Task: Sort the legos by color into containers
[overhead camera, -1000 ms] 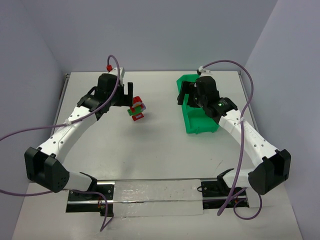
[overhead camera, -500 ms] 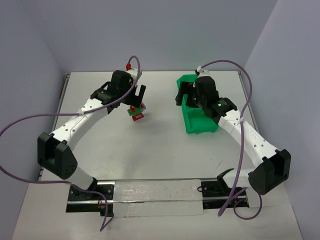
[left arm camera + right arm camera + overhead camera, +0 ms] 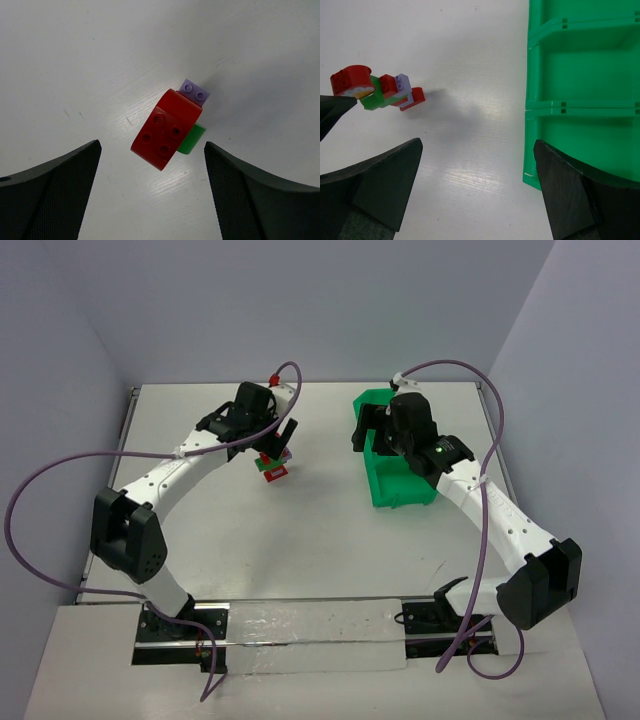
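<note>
Centrally, 1 clump of red, green and purple legos [image 3: 272,464] lies on the table [image 3: 310,540], directly beneath the left gripper [image 3: 276,440], between its 2 wide-spread fingers [image 3: 55,190] and touching neither. Farther right, the right gripper [image 3: 367,435], likewise agape and empty, straddles the left wall of 1 green tray [image 3: 405,490].

This is a robotics lab cell built for tabletop manipulation trials. A plain white tabletop [image 3: 320,540] is boxed in on three sides by blank pale panels [image 3: 320,310], and two white-and-black jointed arms, the left arm [image 3: 190,455] and the right arm [image 3: 490,505], are bolted to a mounting plate [image 3: 310,635] at its near edge. Purple cables [image 3: 448,363] loop loose from the arms, and laid out on the surface are a small clump of toy bricks [image 3: 272,468] and a green divided tray [image 3: 400,490], a staged sorting exercise.
</note>
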Robot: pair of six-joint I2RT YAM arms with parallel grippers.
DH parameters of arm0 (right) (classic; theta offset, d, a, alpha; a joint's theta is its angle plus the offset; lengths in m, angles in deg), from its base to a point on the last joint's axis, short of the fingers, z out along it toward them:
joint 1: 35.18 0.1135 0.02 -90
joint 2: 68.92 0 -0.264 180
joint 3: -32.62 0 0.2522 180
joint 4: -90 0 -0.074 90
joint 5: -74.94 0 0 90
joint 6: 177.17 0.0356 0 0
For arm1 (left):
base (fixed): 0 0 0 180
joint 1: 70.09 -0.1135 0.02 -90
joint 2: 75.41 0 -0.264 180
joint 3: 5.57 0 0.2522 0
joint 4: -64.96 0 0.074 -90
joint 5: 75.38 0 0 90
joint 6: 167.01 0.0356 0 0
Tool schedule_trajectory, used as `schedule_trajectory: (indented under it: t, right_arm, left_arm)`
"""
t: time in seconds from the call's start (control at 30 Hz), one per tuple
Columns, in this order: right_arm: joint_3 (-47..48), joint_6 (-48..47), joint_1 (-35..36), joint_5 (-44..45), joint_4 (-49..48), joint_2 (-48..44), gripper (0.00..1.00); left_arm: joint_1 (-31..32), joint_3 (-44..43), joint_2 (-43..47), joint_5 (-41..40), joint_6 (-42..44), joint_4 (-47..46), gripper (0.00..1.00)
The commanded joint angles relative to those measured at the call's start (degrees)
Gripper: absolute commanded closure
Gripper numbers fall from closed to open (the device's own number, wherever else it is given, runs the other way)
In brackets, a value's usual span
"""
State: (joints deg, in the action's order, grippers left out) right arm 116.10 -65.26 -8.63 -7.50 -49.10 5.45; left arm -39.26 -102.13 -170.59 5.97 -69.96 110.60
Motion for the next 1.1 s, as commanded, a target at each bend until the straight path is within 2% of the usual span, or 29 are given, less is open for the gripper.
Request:
schedule_trajectory:
  t: [0.0,0.13,0.27,0.57,0.6,0.87,0.97,1.07]
  right_arm:
    - [1.91,-1.33,0.53,1.66,0.27,-0.88,0.00]
    - [1.92,-1.36,0.60,2.02,0.36,-0.98,0.00]
    - [1.68,-1.34,0.53,2.13,0.57,-0.89,0.00]
    - [1.39,-1.60,0.53,2.99,0.89,-1.24,0.00]
    - [1.39,-1.53,0.53,3.06,0.97,-1.16,0.00]
    - [1.65,-1.27,0.52,3.25,1.24,-1.17,0.00]
    - [1.54,-1.50,0.53,2.62,1.22,-1.27,0.00]
    - [1.35,-2.24,0.61,0.73,0.65,-1.50,0.00]
  left_arm:
    - [0.46,-1.32,0.26,2.29,3.13,-3.00,0.12]
    - [0.46,-2.30,-1.42,2.79,3.93,-2.11,0.16]
    - [0.46,-3.65,-3.28,3.34,3.86,-1.03,0.26]
    - [0.46,-2.98,-3.53,3.90,3.50,-1.89,0.34]
    - [0.46,-3.14,-3.76,3.90,3.42,-1.66,0.41]
    - [0.46,-4.70,-3.51,4.85,2.58,-0.25,0.63]
    - [0.37,-5.80,-2.41,4.52,0.93,0.31,1.00]
    - [-0.21,-7.05,-0.09,3.62,-2.66,0.82,1.00]
